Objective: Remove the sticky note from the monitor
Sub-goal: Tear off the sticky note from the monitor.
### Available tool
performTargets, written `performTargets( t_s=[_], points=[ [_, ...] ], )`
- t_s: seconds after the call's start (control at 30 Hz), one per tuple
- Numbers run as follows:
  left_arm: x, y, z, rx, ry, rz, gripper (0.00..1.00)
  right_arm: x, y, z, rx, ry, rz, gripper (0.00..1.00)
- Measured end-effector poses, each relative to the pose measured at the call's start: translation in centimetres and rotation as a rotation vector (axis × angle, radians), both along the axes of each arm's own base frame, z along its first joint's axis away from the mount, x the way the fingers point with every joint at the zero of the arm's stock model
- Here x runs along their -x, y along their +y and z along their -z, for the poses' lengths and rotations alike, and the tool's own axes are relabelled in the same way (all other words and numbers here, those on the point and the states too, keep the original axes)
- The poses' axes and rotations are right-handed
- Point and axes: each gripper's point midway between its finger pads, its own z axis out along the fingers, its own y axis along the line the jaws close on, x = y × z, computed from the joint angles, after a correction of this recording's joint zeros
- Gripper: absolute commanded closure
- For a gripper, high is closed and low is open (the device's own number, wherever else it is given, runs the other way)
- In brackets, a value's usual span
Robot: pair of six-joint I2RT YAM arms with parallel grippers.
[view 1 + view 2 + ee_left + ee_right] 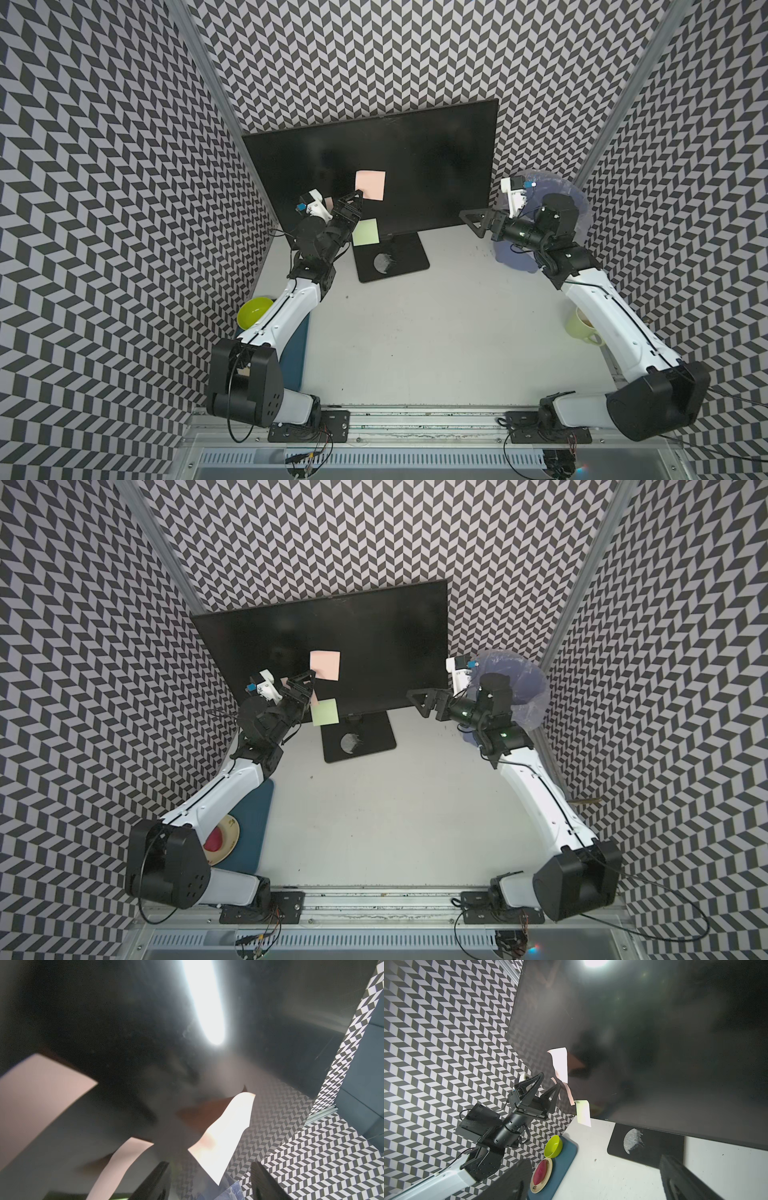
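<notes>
**Bimanual cell, seen from above and from both wrists.** A large black flat-screen monitor (415, 158) with a dark blank display stands upright at the far side of the white worktop (415, 340). It rests on a flat rectangular black base (409, 257) that bears a round grey mark.

Four square paper notes stick to the lower middle of the monitor's screen, each curling off the glass at its free edge:
- a pale pink sticky note (370, 185), uppermost;
- two more pink sticky notes, below it and to its left, largely hidden in both top views;
- a light green sticky note (365, 232), overhanging the monitor's bottom edge.

The left fingers (553, 1093) sit close to the screen at the lower left corner of the pale pink sticky note. They stand moderately apart. In the left wrist view a curled corner of pink paper lies in the gap between them. Which pink note it belongs to, and whether a finger touches it, cannot be told.

The right fingers (679, 1178) are spread wide and hold nothing. They hover just in front of the monitor's lower right corner.

In front of the monitor's left end, a dark blue tray (569, 1153) carries a lime-green bowl (553, 1146) and a round cream plate (232, 833). A pale green mug (579, 328) and a clear plastic bag (577, 199) lie off the monitor's right end.
</notes>
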Motion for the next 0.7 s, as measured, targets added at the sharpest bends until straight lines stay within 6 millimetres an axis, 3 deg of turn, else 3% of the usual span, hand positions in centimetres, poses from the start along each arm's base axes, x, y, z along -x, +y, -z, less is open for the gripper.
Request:
performTargets(
  t_s=[0.33, 0.43, 0.63, 0.7],
  points=[
    [-1.5, -0.9, 0.0, 0.021, 0.01, 0.034, 0.55, 0.1, 0.1, 0.0, -0.002, 0.002, -0.004, 0.01],
    [-1.6, -1.0, -0.1, 0.023, 0.01, 0.043, 0.65, 0.1, 0.2, 0.0, -0.003, 0.002, -0.008, 0.01],
    [-1.6, -1.5, -0.9, 0.024, -0.007, 0.061, 0.98, 0.2, 0.3, 0.0, -0.003, 0.002, -0.012, 0.01],
    [-1.6, -1.5, -1.0, 0.023, -0.01, 0.062, 1.0, 0.2, 0.3, -0.1, -0.003, 0.0, -0.012, 0.01]
  ],
)
